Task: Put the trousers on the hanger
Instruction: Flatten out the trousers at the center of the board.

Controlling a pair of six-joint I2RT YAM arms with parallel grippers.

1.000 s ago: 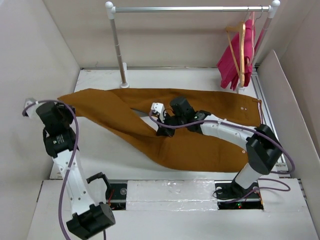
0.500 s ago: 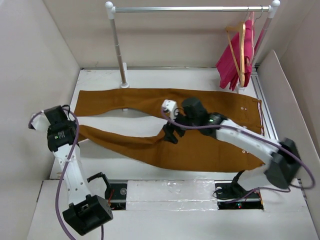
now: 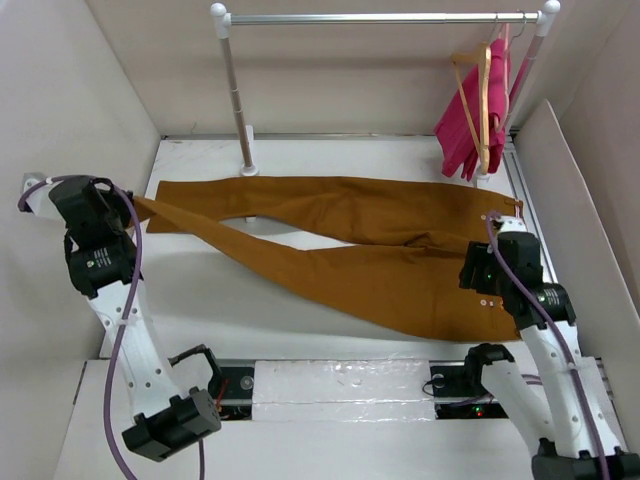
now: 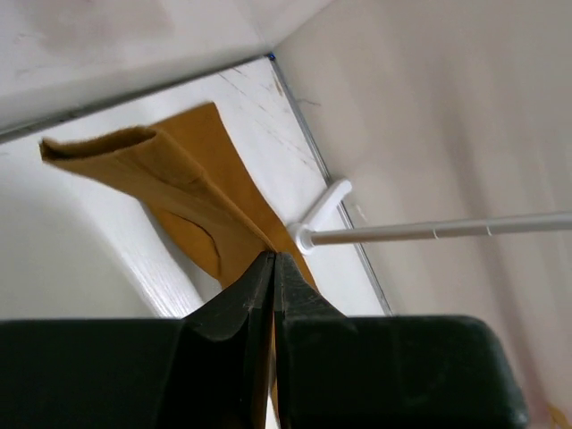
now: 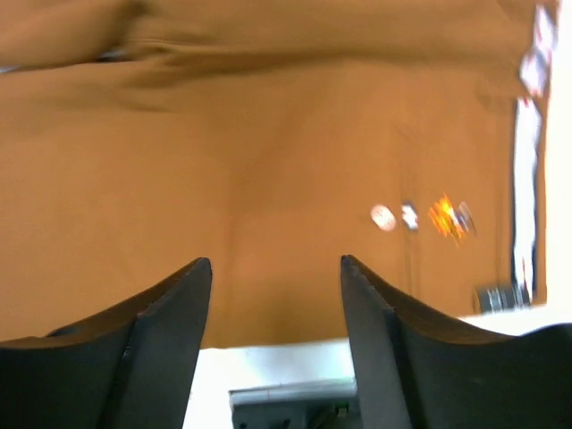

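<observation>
Trousers (image 3: 380,260) lie spread across the white table (image 3: 200,310), with the waist at the right and both legs running out to the left. The far leg lies roughly straight along the back. The near leg slants from the seat up to the left edge and crosses over the far leg's end there.

At that left end, the left gripper (image 4: 273,264) is clenched on the rust-brown cloth. Its wrist view shows the two black fingers pressed together with a pinch of fabric between them, and the cloth lifts off the table toward the tips.

The right gripper (image 5: 275,268) hangs over the waist end with its jaws apart and nothing between them. Below it are flat brown cloth, a small light button (image 5: 382,216) and the pale striped waistband (image 5: 525,143) at the right edge.

The wooden hanger (image 3: 486,110) hangs by its hook from the right end of the white-and-silver clothes rail (image 3: 380,18). It is well apart from the trousers and sits against a bright pink garment (image 3: 458,130) hung on the same rail.
</observation>
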